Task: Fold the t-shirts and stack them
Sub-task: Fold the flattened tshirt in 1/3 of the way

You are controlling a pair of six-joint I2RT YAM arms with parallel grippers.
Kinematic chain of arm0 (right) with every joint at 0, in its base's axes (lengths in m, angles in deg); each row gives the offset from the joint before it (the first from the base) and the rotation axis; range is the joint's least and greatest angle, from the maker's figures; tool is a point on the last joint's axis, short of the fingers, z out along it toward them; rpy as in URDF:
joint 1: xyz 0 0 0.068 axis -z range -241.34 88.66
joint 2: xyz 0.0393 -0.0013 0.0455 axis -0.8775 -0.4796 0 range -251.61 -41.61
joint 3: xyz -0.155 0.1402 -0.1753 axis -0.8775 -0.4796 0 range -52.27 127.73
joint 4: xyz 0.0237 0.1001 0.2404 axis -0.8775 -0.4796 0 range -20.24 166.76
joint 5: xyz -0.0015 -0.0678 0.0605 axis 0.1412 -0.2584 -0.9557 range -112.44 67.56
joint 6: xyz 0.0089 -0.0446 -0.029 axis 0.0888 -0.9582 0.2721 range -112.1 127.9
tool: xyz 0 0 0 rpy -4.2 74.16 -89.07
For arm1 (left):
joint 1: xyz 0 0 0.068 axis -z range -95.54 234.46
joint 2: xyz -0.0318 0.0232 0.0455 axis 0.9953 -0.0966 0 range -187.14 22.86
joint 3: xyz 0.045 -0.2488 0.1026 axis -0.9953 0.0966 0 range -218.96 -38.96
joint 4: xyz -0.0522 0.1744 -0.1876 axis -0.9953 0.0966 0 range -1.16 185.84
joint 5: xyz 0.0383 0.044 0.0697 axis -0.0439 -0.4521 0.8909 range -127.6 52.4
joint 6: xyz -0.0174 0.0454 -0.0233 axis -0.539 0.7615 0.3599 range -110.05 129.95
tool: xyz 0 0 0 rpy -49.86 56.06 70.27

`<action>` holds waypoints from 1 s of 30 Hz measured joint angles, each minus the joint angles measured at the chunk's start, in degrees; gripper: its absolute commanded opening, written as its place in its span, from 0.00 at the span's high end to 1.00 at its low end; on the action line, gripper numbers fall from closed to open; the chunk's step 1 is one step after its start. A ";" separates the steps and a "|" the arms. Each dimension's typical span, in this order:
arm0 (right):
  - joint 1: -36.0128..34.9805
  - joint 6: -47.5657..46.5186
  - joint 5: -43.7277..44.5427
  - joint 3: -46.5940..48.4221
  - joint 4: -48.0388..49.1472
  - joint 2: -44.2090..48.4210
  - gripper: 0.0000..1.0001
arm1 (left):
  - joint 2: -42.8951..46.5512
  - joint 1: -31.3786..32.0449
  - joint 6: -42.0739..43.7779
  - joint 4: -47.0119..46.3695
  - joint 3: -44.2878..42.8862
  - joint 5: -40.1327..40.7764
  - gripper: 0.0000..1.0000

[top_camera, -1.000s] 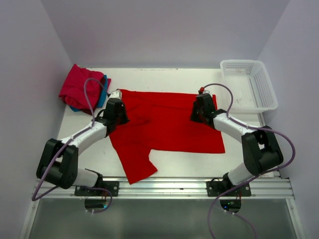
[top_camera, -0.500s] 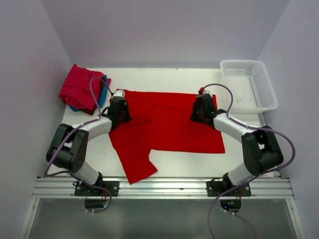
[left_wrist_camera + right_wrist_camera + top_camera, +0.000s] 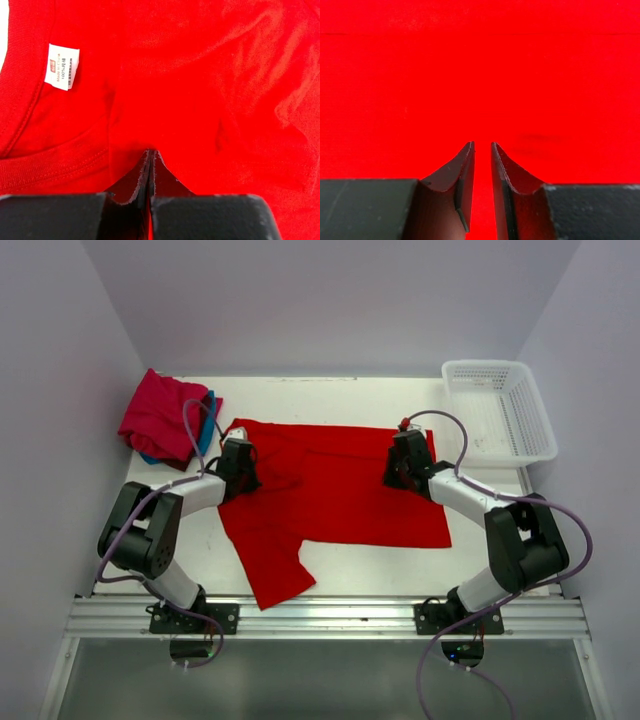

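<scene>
The large bright red t-shirt (image 3: 340,495) lies spread out on the table, with one sleeve trailing toward the near edge. My left gripper (image 3: 240,468) is shut on its cloth near the collar; in the left wrist view (image 3: 150,151) the tips meet on the red cloth below the white neck label (image 3: 61,66). My right gripper (image 3: 405,465) rests over the shirt's top right part. In the right wrist view (image 3: 482,145) its jaws stand a narrow gap apart over flat red cloth (image 3: 480,75). The crimson-pink shirt (image 3: 158,418) lies folded on the teal-blue shirt (image 3: 207,423) at the back left.
A white plastic mesh basket (image 3: 500,410) stands at the back right corner. Walls close the table in on the left, back and right. A metal rail (image 3: 330,615) runs along the near edge by the arm bases.
My left gripper has moved down toward the table. The right arm has not moved.
</scene>
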State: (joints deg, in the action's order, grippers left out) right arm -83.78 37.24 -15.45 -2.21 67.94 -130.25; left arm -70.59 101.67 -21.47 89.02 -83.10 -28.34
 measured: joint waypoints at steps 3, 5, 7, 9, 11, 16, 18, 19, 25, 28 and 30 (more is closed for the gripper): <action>0.00 -0.02 0.13 -0.02 -0.22 0.59 0.76 | 0.00 -0.09 -0.55 0.44 -0.13 0.17 1.00; 0.00 -0.02 0.42 -0.02 -0.26 1.03 0.76 | 0.11 -0.26 -0.76 0.98 -0.24 0.22 1.00; -0.02 -0.02 0.81 -0.02 -0.26 1.31 0.76 | 0.48 -0.46 -0.94 2.03 -0.24 0.52 1.00; -0.02 -0.02 0.96 -0.02 -0.26 1.33 0.76 | 1.09 -0.74 -0.96 3.69 -0.24 1.05 1.00; -0.02 0.00 0.96 -0.02 -0.39 1.36 0.77 | 1.86 -1.20 -0.94 5.60 -0.22 1.73 1.00; -0.02 0.00 0.96 -0.02 -0.42 1.36 0.76 | 4.66 -3.06 -0.94 9.49 1.31 3.26 1.00; 0.00 0.00 0.94 -0.02 -0.39 1.33 0.76 | 5.68 -3.82 -0.94 10.84 1.84 3.82 1.00; -0.02 0.00 0.94 -0.02 -0.39 1.33 0.76 | 5.92 -4.09 -0.94 11.34 1.88 4.04 1.00; -0.02 -0.39 1.01 0.37 -0.61 0.33 1.00 | 6.34 -4.46 -0.66 11.78 1.88 2.99 1.00; -0.02 -0.61 1.75 3.28 -1.66 -2.99 1.00 | 8.15 -4.44 -0.28 10.60 2.19 0.09 1.00; 0.00 -0.98 3.04 6.67 -2.73 -5.70 1.00 | 10.29 -4.44 0.26 9.20 2.01 -1.44 1.00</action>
State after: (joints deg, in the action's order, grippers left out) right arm -83.78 36.26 -12.41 4.46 65.21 -135.96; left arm -60.30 97.23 -21.21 98.23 -81.09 -29.78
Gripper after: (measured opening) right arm 0.010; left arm 0.005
